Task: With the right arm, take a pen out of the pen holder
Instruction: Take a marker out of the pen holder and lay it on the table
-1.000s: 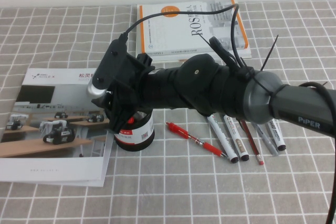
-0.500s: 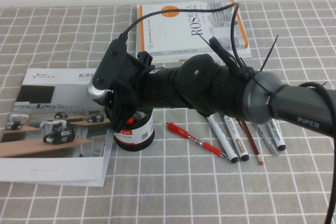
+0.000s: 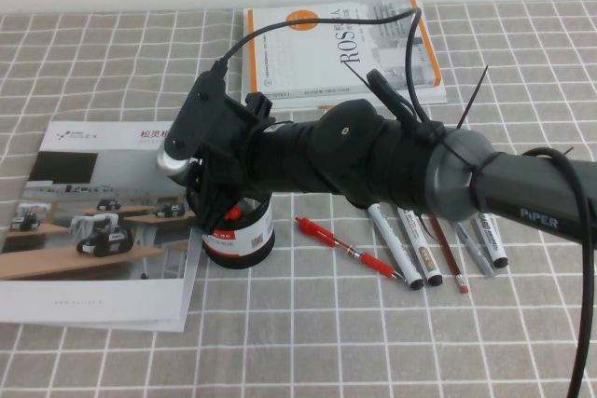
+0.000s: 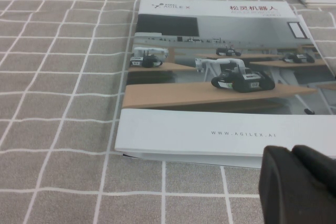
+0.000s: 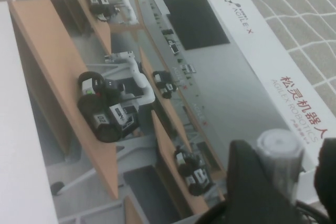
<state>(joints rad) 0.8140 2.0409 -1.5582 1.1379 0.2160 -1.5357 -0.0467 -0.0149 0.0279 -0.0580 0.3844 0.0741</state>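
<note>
A black pen holder (image 3: 244,240) with a red and white label stands near the table's middle, beside a brochure. My right gripper (image 3: 213,216) hangs straight over it, pointing down, and hides its opening in the high view. In the right wrist view the right gripper (image 5: 286,148) is open, with the translucent grey cap of a pen (image 5: 278,150) standing between its fingers. One finger (image 5: 247,177) lies against the cap; the other shows a narrow gap. My left gripper (image 4: 299,187) is shut and empty, low over the cloth at the brochure's near edge.
The AgileX brochure (image 3: 84,221) lies left of the holder. A red pen (image 3: 350,251), several markers (image 3: 410,249) and a pencil lie loose to the holder's right. A white and orange book (image 3: 340,48) lies at the back. A grey checked cloth covers the table.
The right gripper's fingers have drawn in slightly around the pen cap. The right arm's rear part has shifted a little; holder and loose pens have not moved.
</note>
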